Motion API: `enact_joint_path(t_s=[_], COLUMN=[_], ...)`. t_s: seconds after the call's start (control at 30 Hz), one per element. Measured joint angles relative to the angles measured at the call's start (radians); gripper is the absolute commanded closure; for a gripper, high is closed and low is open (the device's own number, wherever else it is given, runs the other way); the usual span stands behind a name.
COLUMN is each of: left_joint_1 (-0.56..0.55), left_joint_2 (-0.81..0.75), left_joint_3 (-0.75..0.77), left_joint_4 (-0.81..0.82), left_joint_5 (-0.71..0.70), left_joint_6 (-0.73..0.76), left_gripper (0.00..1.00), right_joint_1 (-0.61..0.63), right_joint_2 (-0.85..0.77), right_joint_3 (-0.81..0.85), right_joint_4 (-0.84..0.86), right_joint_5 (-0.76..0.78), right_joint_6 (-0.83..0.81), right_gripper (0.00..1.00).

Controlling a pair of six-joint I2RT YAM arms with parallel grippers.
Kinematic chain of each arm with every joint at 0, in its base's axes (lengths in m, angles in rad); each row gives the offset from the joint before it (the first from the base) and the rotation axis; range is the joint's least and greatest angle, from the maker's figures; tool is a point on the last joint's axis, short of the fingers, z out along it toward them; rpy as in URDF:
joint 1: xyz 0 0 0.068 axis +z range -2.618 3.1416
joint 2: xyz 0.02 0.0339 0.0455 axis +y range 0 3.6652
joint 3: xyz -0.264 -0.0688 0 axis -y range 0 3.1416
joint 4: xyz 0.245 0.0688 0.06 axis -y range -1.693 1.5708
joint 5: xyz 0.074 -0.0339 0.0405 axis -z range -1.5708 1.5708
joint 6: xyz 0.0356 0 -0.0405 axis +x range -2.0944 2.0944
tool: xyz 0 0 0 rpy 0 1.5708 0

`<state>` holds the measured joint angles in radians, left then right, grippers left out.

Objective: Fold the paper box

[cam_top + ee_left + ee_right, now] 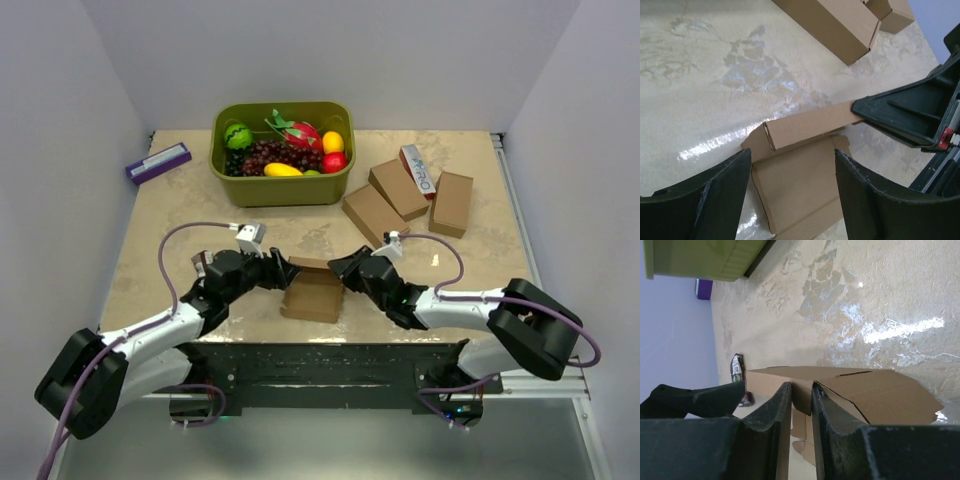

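Note:
The paper box [313, 293], plain brown cardboard, lies partly folded on the table between both arms. In the left wrist view its flat panel [795, 192] lies under my left gripper [792, 160], which is open, its fingers astride the panel without touching it. One long wall [810, 125] of the box stands raised. My right gripper [801, 386] is shut on a flap at the end of that wall, and the box body [875, 395] extends to its left. From above, the left gripper [285, 272] and right gripper [345, 268] sit at the box's far corners.
A green basket [281, 188] of toy fruit stands at the back. Three closed brown cartons [375, 213] [400, 188] [451, 203] and a white-and-red carton [420, 170] lie at the right rear. A purple-and-white box [158, 162] lies at the far left.

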<state>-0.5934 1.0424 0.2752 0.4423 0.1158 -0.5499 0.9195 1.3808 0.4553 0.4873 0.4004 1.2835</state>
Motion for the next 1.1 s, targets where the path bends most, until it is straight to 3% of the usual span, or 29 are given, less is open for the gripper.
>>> enact_joint_path(t_s=[0.07, 0.27, 0.5, 0.63, 0.83, 1.0, 1.1], left_joint_1=[0.025, 0.09, 0.124, 0.135, 0.18, 0.2, 0.2], left_joint_2=[0.0, 0.047, 0.113, 0.113, 0.129, 0.169, 0.181], left_joint_3=[0.016, 0.036, 0.053, 0.069, 0.098, 0.112, 0.112], left_joint_4=[-0.016, -0.017, 0.01, 0.007, -0.002, -0.014, -0.014], left_joint_5=[0.0, 0.032, 0.091, 0.118, 0.179, 0.23, 0.253], left_joint_6=[0.0, -0.015, -0.034, -0.034, -0.026, -0.015, -0.015], left_gripper=[0.27, 0.27, 0.29, 0.28, 0.25, 0.23, 0.2], right_joint_1=[-0.003, -0.003, -0.004, -0.004, 0.002, 0.018, 0.023], right_joint_2=[0.011, 0.009, -0.032, -0.08, -0.172, -0.169, -0.165], right_joint_3=[0.008, 0.019, 0.019, 0.019, 0.011, 0.01, 0.011], right_joint_4=[0.006, 0.005, -0.073, -0.115, -0.165, -0.22, -0.282], right_joint_5=[0.001, 0.002, 0.01, 0.011, 0.012, 0.012, 0.022], right_joint_6=[-0.003, -0.032, -0.108, -0.151, -0.229, -0.309, -0.343], right_gripper=[0.87, 0.69, 0.38, 0.35, 0.38, 0.43, 0.39])
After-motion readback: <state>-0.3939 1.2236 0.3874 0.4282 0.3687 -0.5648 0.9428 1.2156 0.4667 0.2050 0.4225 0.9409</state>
